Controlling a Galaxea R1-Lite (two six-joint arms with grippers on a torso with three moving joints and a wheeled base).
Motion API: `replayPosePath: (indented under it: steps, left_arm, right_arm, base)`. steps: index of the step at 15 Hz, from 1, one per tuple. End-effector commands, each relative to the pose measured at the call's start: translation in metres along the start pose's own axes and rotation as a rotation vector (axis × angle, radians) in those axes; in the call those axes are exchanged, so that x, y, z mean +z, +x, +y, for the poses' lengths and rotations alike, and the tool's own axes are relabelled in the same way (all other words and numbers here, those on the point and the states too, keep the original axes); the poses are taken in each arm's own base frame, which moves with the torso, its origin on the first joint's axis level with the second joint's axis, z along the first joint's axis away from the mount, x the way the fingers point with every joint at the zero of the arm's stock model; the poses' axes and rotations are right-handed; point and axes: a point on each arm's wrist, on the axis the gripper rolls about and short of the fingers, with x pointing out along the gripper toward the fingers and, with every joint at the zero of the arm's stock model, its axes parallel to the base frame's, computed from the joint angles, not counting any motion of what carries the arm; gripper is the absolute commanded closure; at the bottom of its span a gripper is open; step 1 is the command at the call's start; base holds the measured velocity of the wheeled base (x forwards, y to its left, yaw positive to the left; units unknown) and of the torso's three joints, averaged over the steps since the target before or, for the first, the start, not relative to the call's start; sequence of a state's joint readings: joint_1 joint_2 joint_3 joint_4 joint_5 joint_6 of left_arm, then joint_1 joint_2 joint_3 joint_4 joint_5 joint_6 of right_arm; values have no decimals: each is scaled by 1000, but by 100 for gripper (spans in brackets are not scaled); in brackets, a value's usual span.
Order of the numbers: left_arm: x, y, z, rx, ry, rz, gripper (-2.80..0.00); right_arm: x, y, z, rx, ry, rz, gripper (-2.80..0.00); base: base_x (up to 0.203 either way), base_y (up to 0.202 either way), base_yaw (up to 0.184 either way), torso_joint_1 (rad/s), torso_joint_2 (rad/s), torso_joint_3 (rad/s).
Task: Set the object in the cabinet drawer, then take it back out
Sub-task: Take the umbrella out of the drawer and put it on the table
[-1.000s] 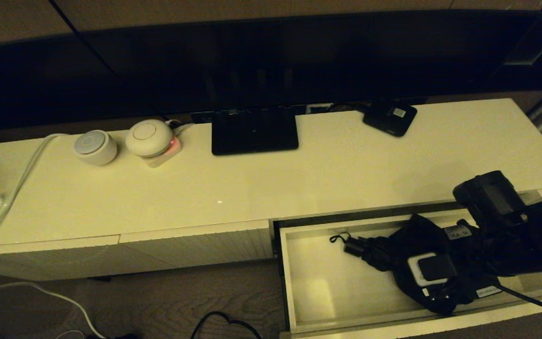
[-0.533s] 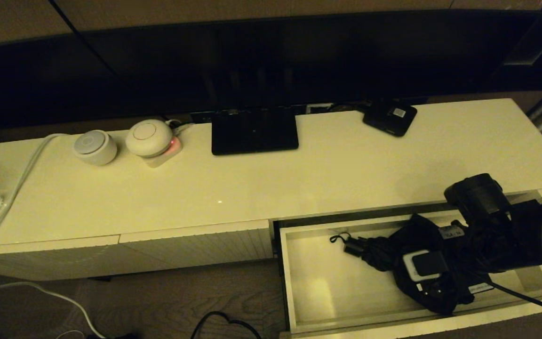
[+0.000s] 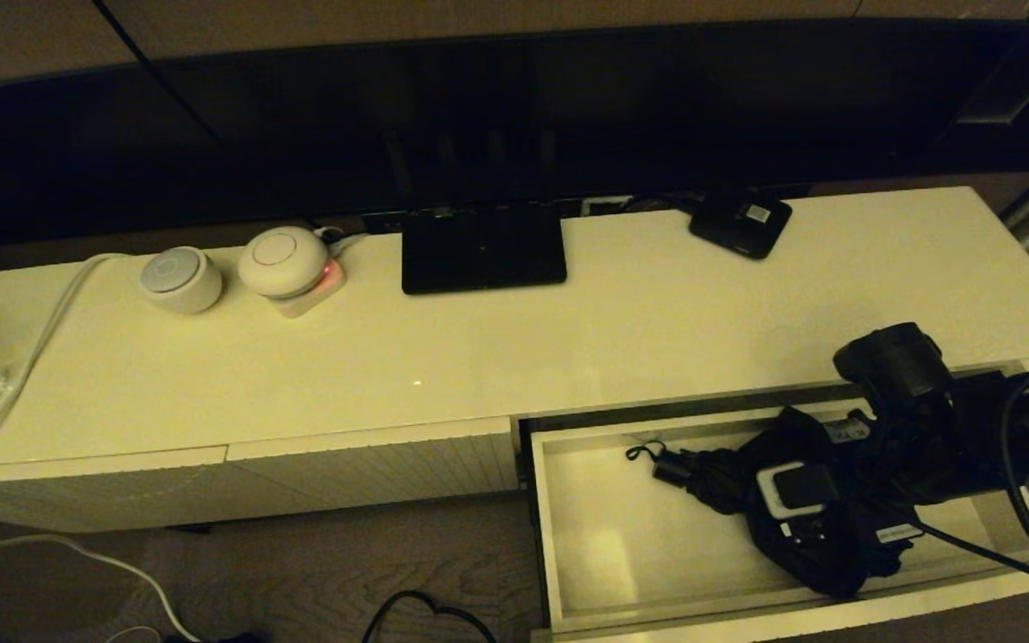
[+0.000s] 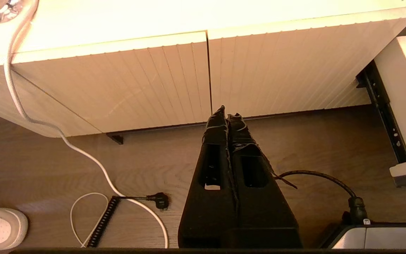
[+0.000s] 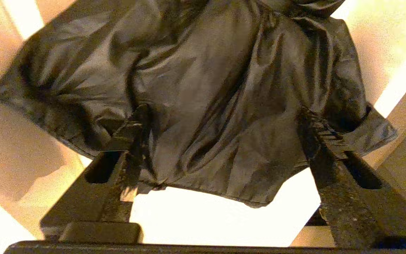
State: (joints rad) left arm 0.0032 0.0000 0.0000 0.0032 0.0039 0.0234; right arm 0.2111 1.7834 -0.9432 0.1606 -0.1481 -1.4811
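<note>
The black folding umbrella [image 3: 729, 478] lies in the pulled-out cream drawer [image 3: 608, 558], toward its right half. Its short handle [image 3: 673, 468] and thin wrist loop [image 3: 638, 452] point left. My right arm [image 3: 912, 402] reaches down into the drawer from the right. In the right wrist view the right gripper [image 5: 222, 111] is open, its fingers [image 5: 132, 130] spread wide on either side of the bunchy umbrella [image 5: 203, 81] fabric. The left gripper [image 4: 227, 111] is shut on nothing, parked low over the wooden floor in front of the closed ribbed fronts.
On the cabinet top [image 3: 568, 339] stand a flat black stand [image 3: 483, 246], a small black box [image 3: 740, 221] with a white label and two round white devices [image 3: 180, 279] [image 3: 284, 261]. A white cable [image 3: 23, 375] trails off the left end. Cables lie on the floor [image 4: 118, 192].
My right arm has shifted down and slightly leftward over the umbrella inside the drawer. The umbrella, the drawer and the left arm have stayed put.
</note>
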Motion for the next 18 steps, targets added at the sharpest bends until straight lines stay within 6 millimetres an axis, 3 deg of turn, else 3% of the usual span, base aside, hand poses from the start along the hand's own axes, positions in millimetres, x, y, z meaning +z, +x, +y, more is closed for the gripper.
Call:
replayPosePath:
  steps: [1,18]
  left_arm:
    - [-1,0,0,0,0,3,0]
    - [-1,0,0,0,0,3,0]
  right_arm:
    - [1,10,0,11,-8,2,-280]
    - [2,46,-4,47,5,1,-280]
  base:
    - [0,0,0,0,0,0]
    - [0,0,0,0,0,0]
